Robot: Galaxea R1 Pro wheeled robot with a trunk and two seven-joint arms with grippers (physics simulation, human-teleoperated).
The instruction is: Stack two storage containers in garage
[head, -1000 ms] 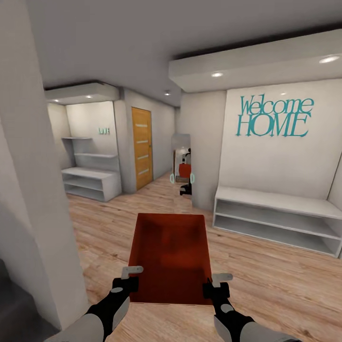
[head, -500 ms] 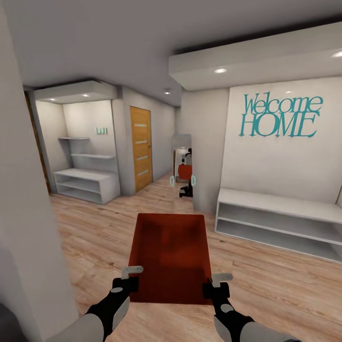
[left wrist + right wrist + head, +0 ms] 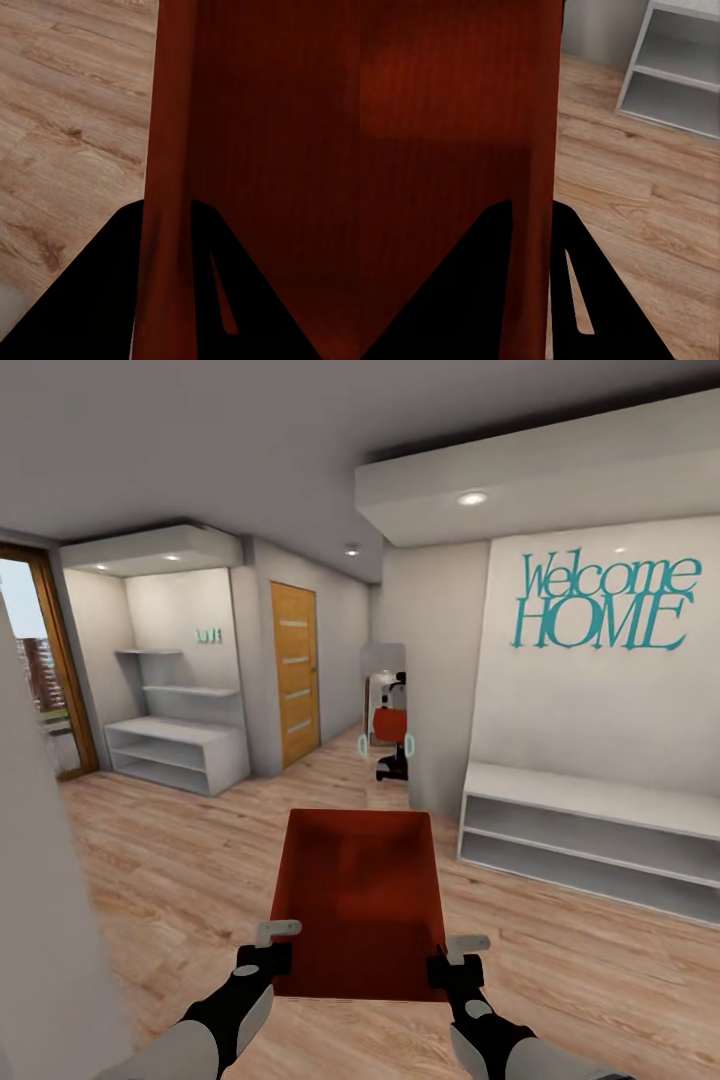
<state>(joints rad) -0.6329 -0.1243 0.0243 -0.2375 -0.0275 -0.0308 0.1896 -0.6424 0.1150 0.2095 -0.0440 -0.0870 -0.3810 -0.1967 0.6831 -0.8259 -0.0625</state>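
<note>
One orange-red storage container (image 3: 358, 895) hangs level in front of me above a light wood plank floor, open side up and empty. My left gripper (image 3: 268, 950) is shut on its near left wall, and my right gripper (image 3: 452, 958) is shut on its near right wall. In the left wrist view the thin wall (image 3: 169, 150) runs between the dark fingers (image 3: 112, 285). The right wrist view has the opposite wall (image 3: 536, 112) pinched the same way. The other container and the garage are out of view.
A grey wall pillar (image 3: 40, 920) stands close on my left. A low white shelf bench (image 3: 590, 830) lines the right wall under "Welcome HOME" lettering. Ahead are a white shelf unit (image 3: 180, 750), a wooden door (image 3: 297, 670), a mirror (image 3: 385, 710) and a glazed door (image 3: 40, 670).
The whole view has shifted: the pillar on the left slid partly out of the picture and the glazed door came into sight. The container and both grippers keep their places in the picture.
</note>
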